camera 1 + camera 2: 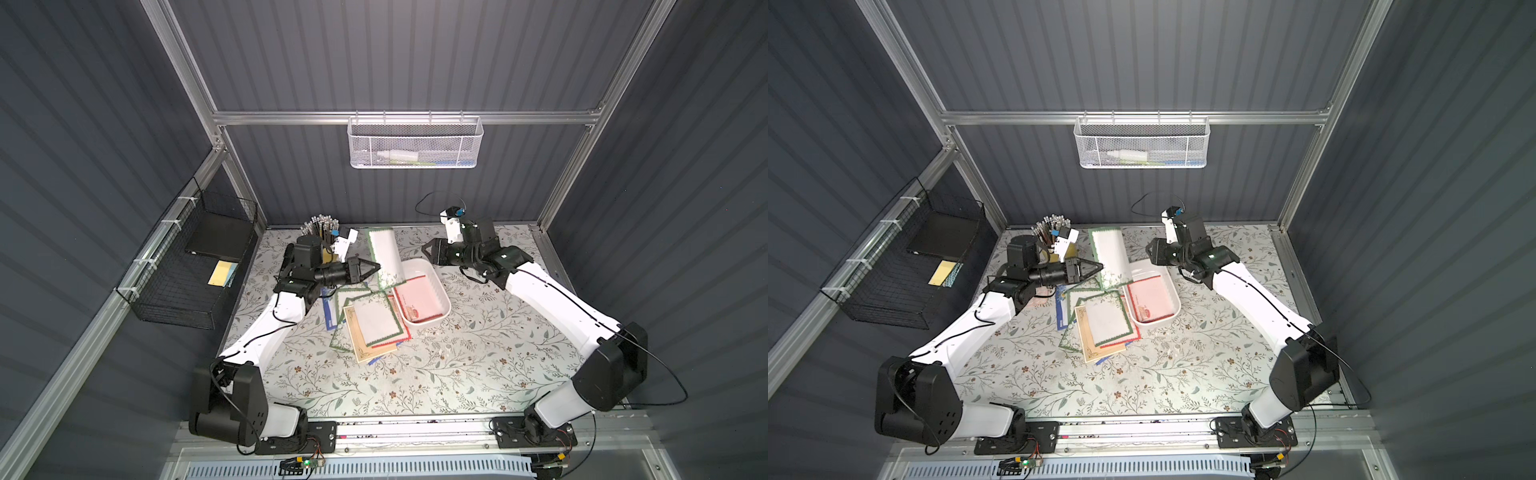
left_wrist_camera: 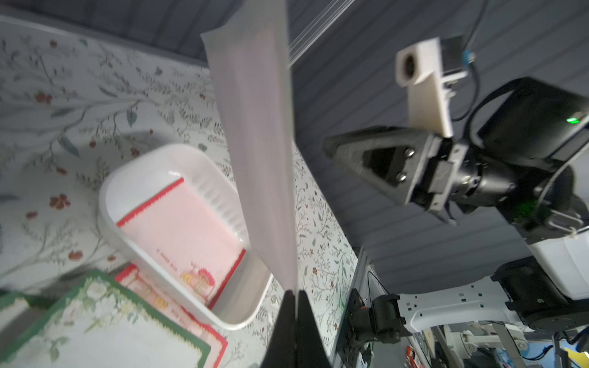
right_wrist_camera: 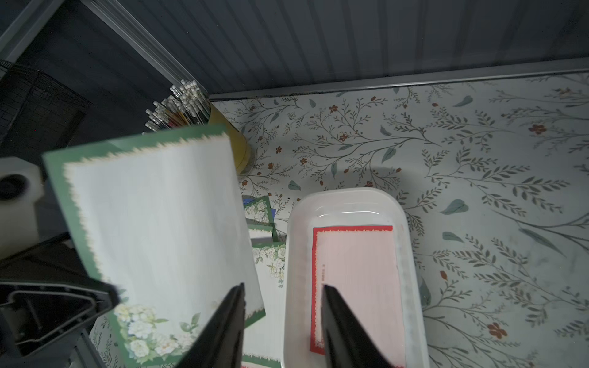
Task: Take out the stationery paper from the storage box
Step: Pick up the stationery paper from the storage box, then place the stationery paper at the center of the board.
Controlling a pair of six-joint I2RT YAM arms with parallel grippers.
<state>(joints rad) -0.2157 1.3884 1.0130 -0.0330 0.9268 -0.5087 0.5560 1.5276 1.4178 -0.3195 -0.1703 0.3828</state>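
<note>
The left gripper (image 1: 376, 266) pinches a green-bordered sheet (image 1: 385, 249), held up beside the storage box (image 1: 445, 297). The right gripper (image 1: 426, 250) hangs near the box, jaws apart, empty. A red-bordered sheet (image 1: 417, 297) lies inside the box; other sheets (image 1: 374, 326) are piled beside it.

Floral table (image 1: 478, 353): storage box (image 1: 443, 296), stationery paper (image 1: 374, 324) piled, pencil cup (image 3: 234, 143).

Green-bordered sheet (image 1: 385, 255) aloft, curled, beside the white storage box (image 1: 417, 266) — red-bordered sheet (image 1: 419, 299) flat inside; other sheets (image 1: 374, 320) piled left.
</note>
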